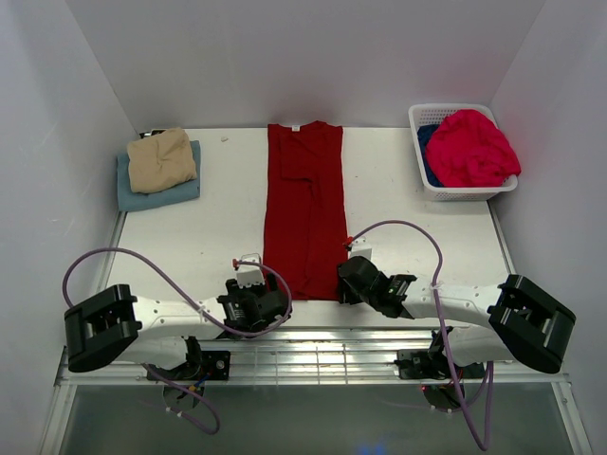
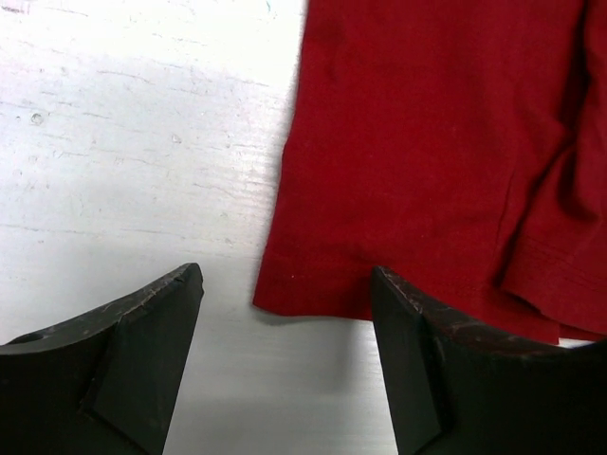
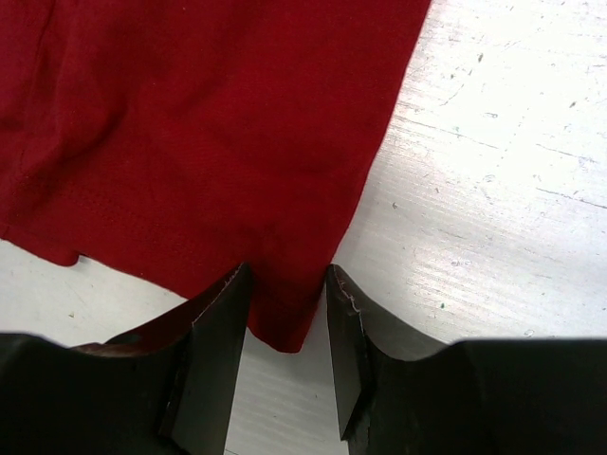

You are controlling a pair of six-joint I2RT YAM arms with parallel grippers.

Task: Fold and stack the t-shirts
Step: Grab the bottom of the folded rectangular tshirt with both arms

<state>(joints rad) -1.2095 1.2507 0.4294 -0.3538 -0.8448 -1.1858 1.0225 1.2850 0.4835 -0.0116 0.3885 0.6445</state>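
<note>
- Dark red t-shirt [image 1: 303, 204] flat mid-table, folded into long strip, collar far, hem near.
- Left gripper [image 2: 285, 277] wide open, straddling hem's left corner.
- Right gripper [image 3: 289, 277] jaws narrower but apart, hem's right corner between them.

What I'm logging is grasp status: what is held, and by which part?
Nothing is held. The left gripper stands open at the left hem corner of the dark red t-shirt; the right gripper straddles its right corner, unclosed.
</note>
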